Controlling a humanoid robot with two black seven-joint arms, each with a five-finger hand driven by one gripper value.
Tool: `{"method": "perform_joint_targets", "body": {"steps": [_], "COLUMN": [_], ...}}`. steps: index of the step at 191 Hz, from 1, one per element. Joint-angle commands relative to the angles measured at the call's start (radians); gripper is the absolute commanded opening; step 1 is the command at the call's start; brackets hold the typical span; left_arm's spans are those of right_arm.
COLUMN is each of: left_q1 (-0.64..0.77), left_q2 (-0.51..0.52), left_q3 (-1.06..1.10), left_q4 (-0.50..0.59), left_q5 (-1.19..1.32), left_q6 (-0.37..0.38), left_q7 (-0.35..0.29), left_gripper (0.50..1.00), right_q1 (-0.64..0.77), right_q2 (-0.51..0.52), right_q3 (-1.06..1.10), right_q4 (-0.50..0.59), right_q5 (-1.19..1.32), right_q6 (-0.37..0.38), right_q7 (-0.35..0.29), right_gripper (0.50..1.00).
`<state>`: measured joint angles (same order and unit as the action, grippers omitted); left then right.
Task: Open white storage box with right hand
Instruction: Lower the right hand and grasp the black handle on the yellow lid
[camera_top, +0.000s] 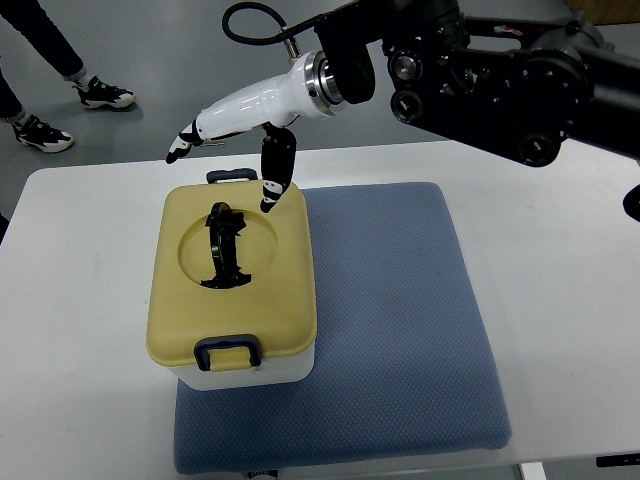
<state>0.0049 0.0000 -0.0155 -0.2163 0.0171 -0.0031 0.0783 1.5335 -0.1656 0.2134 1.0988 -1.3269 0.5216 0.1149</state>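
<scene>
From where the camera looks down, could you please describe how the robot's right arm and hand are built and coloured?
The right arm is a bulky matte black assembly of round joint housings with bolt heads. A black cable loops above the wrist, where a silver metal ring joins a glossy white forearm shell. The right hand has slender white-and-black fingers with dark segments and white-banded ends.

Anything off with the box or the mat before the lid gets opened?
Nothing damaged or spilled. The storage box sits at the blue mat's left edge, overhanging it a little, lid still closed. The right hand hovers above its far side, fingers spread.
</scene>
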Motion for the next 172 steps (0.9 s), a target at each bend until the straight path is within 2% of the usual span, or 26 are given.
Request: {"method": "perform_joint_targets", "body": {"steps": [1,36,136,165,172], "left_q1": [0.0,0.0,0.007,0.009,0.009], "left_q2": [0.0,0.0,0.0,0.0,0.0], "left_q3": [0.0,-0.001,-0.001,-0.003,-0.003], "left_q4": [0.0,0.0,0.002,0.002,0.002], "left_q5": [0.0,0.0,0.0,0.0,0.0], "left_q6": [0.0,0.0,0.0,0.0,0.0], "left_q7": [0.0,0.0,0.0,0.0,0.0], "left_gripper": [1.0,1.0,1.0,1.0,1.0], "right_q1": [-0.018,-0.042,-0.118,-0.133,-0.138], "right_q2": [0.009,0.032,0.052,0.051,0.051], "right_q3": [0.0,0.0,-0.006,-0.006,-0.006], "right_q4": [0.001,0.001,0.001,0.001,0.001], "right_q5": [0.0,0.0,-0.054,-0.064,-0.066], "right_q6": [-0.046,-0.106,-0.172,-0.18,-0.18], "right_q7": [0.005,0.015,0.045,0.063,0.068], "right_gripper": [0.956,0.956,0.944,0.895,0.868]}}
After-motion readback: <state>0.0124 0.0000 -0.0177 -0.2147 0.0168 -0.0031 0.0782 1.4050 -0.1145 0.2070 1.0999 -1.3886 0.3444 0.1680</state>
